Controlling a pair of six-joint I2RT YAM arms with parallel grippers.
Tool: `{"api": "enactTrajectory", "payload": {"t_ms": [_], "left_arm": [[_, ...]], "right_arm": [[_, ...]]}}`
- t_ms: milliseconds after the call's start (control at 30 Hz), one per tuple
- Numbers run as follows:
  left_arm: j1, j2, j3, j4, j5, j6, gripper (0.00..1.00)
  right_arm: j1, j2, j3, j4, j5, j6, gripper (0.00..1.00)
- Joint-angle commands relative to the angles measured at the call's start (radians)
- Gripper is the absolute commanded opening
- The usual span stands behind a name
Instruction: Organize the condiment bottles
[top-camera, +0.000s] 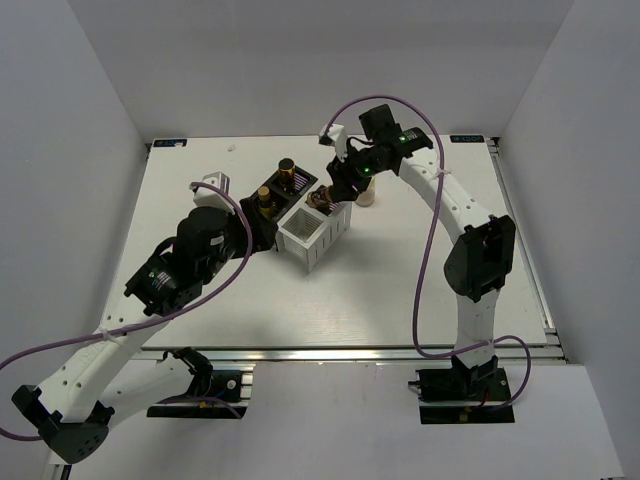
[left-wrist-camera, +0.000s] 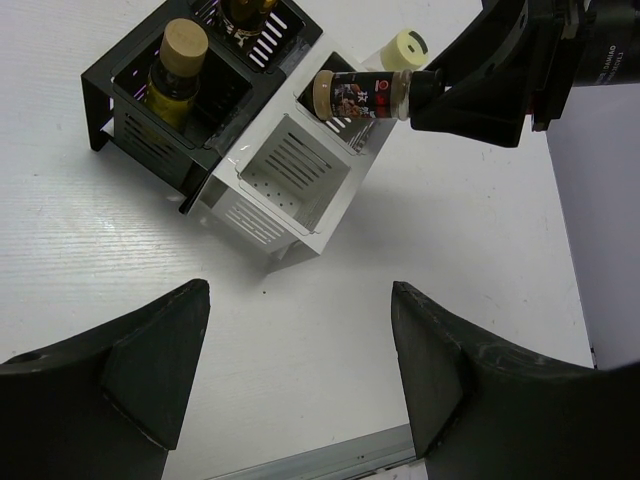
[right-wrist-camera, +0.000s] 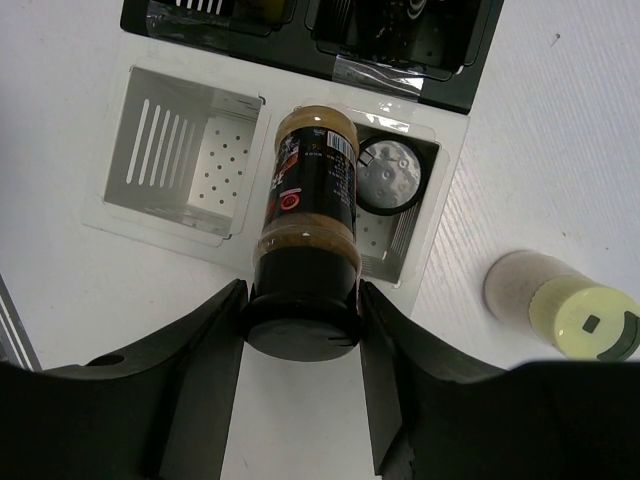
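Right pincer (right-wrist-camera: 300, 305) pinches the dark cap of the labelled bottle (right-wrist-camera: 312, 185). The bottle hangs at a slant, with its base pointing down over the white box (right-wrist-camera: 185, 150).

Judgement: a grip on the cap leaves the body free to go down into a cell, but you will need to tip it upright first. It hangs above the divider, nearer the cell that holds a grey-topped bottle (right-wrist-camera: 390, 175). The neighbouring cell is bare.

Left pincer (left-wrist-camera: 297, 320) is spread and holds nothing, high over the counter (left-wrist-camera: 100, 250) near the boxes.

A tan-capped bottle (left-wrist-camera: 178, 62) and a second bottle (left-wrist-camera: 245, 10) stand upright in the black box (left-wrist-camera: 110, 90), which touches the white one. The cream jar (right-wrist-camera: 560, 310) stands on the counter just beside the white box, not yet sorted.

Materials:
- Boxes: rigid and thin-walled, with slotted sides and a perforated floor.
- Labelled bottle: round, with a glossy printed label and tan fill showing at both ends.
- Counter: white and finely ribbed.
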Motion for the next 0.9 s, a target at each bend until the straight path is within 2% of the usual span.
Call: {"api": "enactTrajectory", "payload": {"t_ms": [0, 367, 867], "left_arm": [[-0.006, -0.022, -0.012, -0.005, -0.012, -0.005, 0.83], [-0.006, -0.036, -0.029, 0.004, -0.009, -0.010, 0.83], [-0.006, -0.053, -0.033, -0.003, -0.014, -0.014, 0.83]], "right_arm": [[-0.004, -0.056, 0.044, 0.007, 0.028, -0.017, 0.00], [-0.004, -0.108, 0.065, -0.007, 0.014, -0.001, 0.00], [0.007, -0.078, 0.059, -0.059, -0.007, -0.058, 0.00]]}}
